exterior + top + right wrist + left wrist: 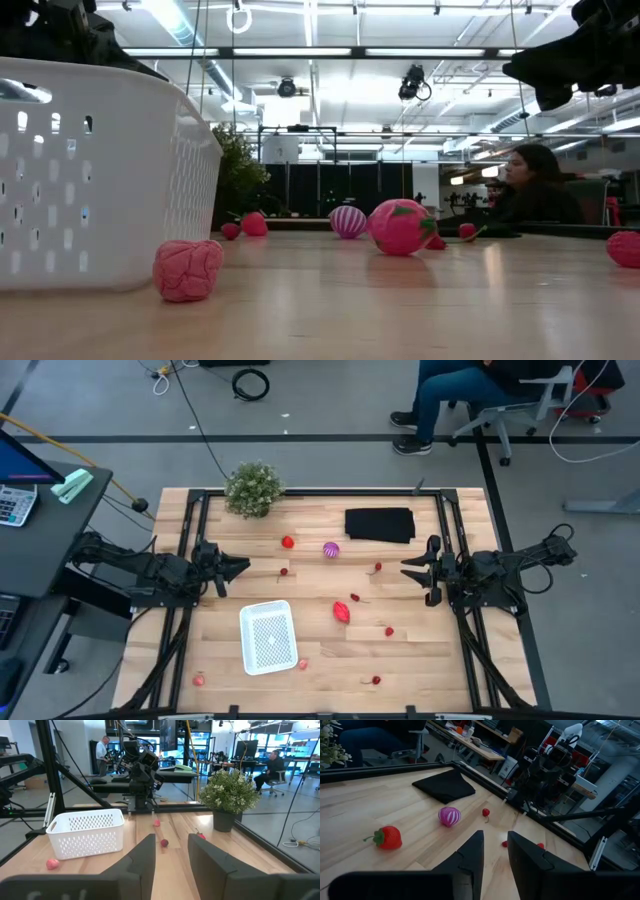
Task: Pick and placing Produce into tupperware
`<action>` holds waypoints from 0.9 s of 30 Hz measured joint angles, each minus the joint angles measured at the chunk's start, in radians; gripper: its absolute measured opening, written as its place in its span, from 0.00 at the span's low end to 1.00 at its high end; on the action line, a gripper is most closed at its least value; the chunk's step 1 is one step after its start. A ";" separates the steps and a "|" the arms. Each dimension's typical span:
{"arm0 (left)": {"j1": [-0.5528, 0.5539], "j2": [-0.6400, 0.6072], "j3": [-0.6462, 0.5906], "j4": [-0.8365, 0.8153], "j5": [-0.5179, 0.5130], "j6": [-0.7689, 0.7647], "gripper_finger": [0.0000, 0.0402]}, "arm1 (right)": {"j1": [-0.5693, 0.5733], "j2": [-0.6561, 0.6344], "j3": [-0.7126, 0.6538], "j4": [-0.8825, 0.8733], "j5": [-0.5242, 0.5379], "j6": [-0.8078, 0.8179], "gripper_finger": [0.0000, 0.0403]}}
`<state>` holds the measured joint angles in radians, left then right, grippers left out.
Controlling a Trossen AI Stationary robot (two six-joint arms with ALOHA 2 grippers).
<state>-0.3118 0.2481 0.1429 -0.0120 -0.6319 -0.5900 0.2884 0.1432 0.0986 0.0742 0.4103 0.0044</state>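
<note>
The white tupperware (269,636) rests on its base at the near-left middle of the wooden table, with nothing showing inside it. Produce lies scattered on the table: a red strawberry-like piece (288,542), a purple striped ball (331,549), a larger red oblong (342,611) and several tiny red pieces such as one (389,630). A pink piece (188,270) lies just beside the tupperware's right wall. My left gripper (240,568) hovers at the table's left edge and my right gripper (408,570) at its right edge. Both point level toward the middle, open, with nothing between their fingers.
A bushy green plant (253,488) stands at the far left of the table and a flat black cloth (380,524) lies at the far right. Black frame rails (190,530) run along the table's sides. A person sits on a chair (470,390) beyond the far edge.
</note>
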 joint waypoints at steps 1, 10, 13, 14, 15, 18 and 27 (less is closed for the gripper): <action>0.000 0.000 0.000 0.000 0.000 0.000 0.23 | 0.000 0.000 0.000 0.000 0.000 0.000 0.31; 0.000 0.000 0.000 0.000 0.000 0.000 0.21 | 0.000 0.000 0.000 0.000 0.000 0.000 0.31; 0.000 0.000 0.000 0.000 0.000 0.000 0.21 | 0.000 0.000 0.000 0.000 0.000 0.000 0.31; 0.000 0.000 0.000 0.000 0.000 0.000 0.22 | 0.000 0.000 0.000 0.000 0.000 0.000 0.31; 0.000 0.000 0.000 0.000 0.000 0.000 0.22 | 0.000 0.000 0.000 0.000 0.000 0.000 0.31; 0.000 0.000 0.000 0.000 0.000 0.000 0.23 | 0.000 0.000 0.000 0.000 0.000 0.000 0.31; 0.000 0.000 0.000 0.000 0.000 0.000 0.23 | 0.000 0.000 0.000 0.000 0.000 0.000 0.31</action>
<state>-0.3116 0.2483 0.1429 -0.0120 -0.6318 -0.5901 0.2883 0.1429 0.0986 0.0742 0.4106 0.0044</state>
